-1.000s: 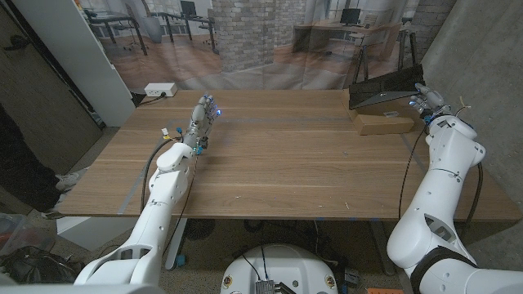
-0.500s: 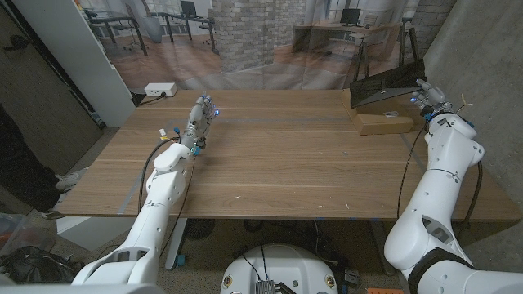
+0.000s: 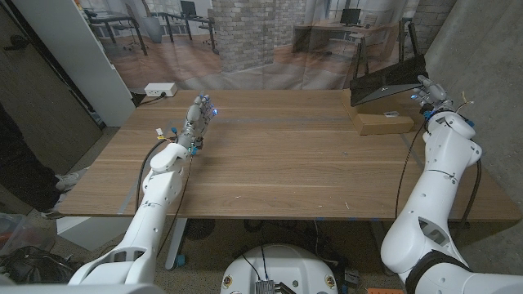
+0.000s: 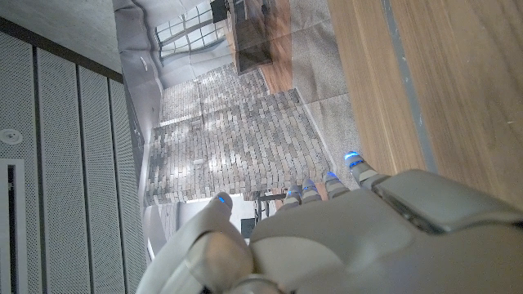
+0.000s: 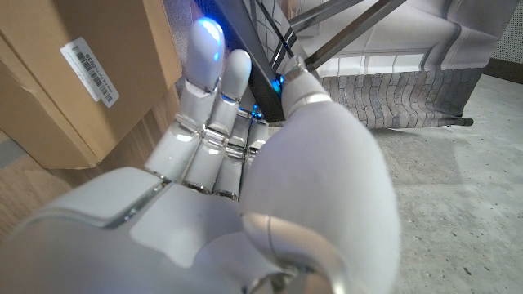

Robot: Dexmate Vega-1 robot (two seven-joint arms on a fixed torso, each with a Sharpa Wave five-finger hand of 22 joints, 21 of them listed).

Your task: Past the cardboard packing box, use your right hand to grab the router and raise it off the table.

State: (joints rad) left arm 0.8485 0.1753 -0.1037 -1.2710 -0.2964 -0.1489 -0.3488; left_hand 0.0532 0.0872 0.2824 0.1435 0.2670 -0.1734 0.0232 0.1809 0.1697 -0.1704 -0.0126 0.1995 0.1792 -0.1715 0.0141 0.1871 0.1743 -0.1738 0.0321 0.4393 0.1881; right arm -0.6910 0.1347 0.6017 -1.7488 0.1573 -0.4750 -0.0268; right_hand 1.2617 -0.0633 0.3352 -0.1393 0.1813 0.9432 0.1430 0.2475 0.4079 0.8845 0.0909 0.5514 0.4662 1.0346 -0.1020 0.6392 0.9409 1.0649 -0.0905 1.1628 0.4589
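Upper right of frame: right robot hand [image 3: 425, 92] grips the black router [image 3: 390, 80], raised, tilted, above the desk [image 3: 278, 155] behind the cardboard packing box [image 3: 381, 122]. Risk: edge grip may slip and drop it onto the closed box, contents unseen. Left robot hand [image 3: 198, 116] released, fingers apart.

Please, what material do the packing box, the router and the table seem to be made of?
Packing box: plain brown cardboard, matte, with a printed barcode label visible in the right wrist view. Router: probably black plastic, slightly glossy; too small for certainty. Table: wood or wood veneer, showing lengthwise grain and plank lines, satin finish.
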